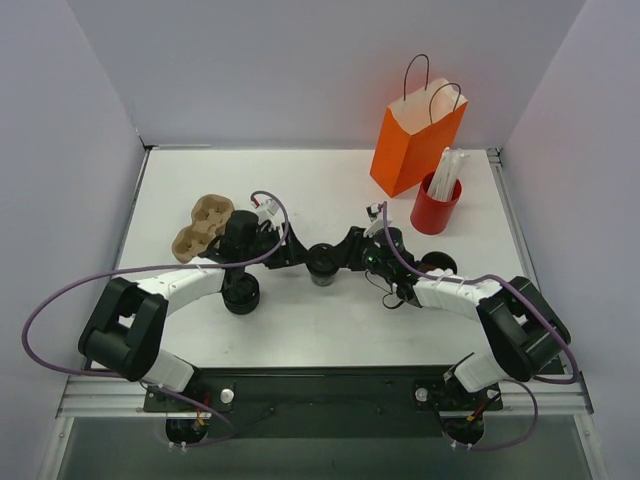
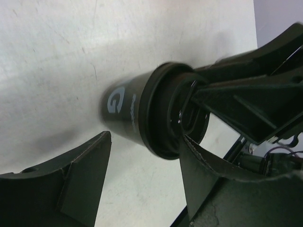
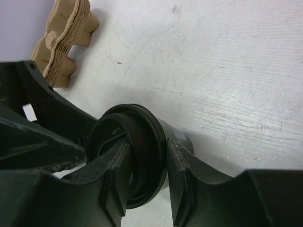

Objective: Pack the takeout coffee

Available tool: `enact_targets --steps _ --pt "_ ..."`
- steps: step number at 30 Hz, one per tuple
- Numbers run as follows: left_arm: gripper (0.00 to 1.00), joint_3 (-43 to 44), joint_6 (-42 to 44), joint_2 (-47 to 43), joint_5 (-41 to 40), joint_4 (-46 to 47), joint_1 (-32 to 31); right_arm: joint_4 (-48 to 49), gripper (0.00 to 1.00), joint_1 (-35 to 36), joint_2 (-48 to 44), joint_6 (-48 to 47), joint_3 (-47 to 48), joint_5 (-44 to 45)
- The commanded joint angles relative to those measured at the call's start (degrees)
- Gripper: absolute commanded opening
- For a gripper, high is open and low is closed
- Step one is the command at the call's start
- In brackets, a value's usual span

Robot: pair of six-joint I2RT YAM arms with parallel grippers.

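Note:
The takeout coffee [image 1: 322, 266], a small dark cup with a round black rim, stands mid-table between my two grippers. In the right wrist view my right gripper [image 3: 147, 165] is shut on the coffee [image 3: 142, 135], one finger inside the top and the other outside against the wall. From above, the right gripper [image 1: 342, 257] comes at the cup from the right. My left gripper [image 1: 300, 258] is open just left of it. In the left wrist view the left gripper [image 2: 147, 177] holds nothing, and the coffee [image 2: 135, 111] lies just beyond its fingers. The orange paper bag [image 1: 416, 138] stands upright at the back right.
A red cup of white straws [image 1: 437, 205] stands in front of the bag. A brown stack of cup carriers [image 1: 203, 226] lies at the left, also in the right wrist view [image 3: 66, 38]. A low black round stack [image 1: 241, 294] sits beside the left arm.

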Motion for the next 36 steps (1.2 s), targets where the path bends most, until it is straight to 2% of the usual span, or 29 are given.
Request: enact_targets --steps 1,7,13,26,29,36 --pt "0.69 -4.45 -2.62 0.22 2.86 7.3 -0.77 -22.5 0.11 1.69 3.76 -1.41 -4.09 3.66" --pt "0.69 -5.69 -4.39 2.07 3.13 14.07 -1.12 -22.32 0.11 2.39 2.44 0.61 -4.88 4.89" --pt "0.71 -5.07 -5.0 4.35 1.73 14.87 -2.08 -22.15 0.11 2.92 0.6 2.28 -5.76 6.03" --pt "0.61 -3.05 -3.51 9.36 -2.14 13.12 -2.79 -17.49 0.11 4.24 -1.34 6.67 -8.66 4.63" --pt "0.58 -1.92 -2.11 9.36 -5.3 8.91 -2.7 -17.14 0.11 4.41 -1.87 7.2 -9.45 3.93" --pt "0.55 0.29 0.26 10.68 -4.17 7.76 -3.14 -16.87 0.15 4.41 -5.11 8.09 -10.42 2.87"
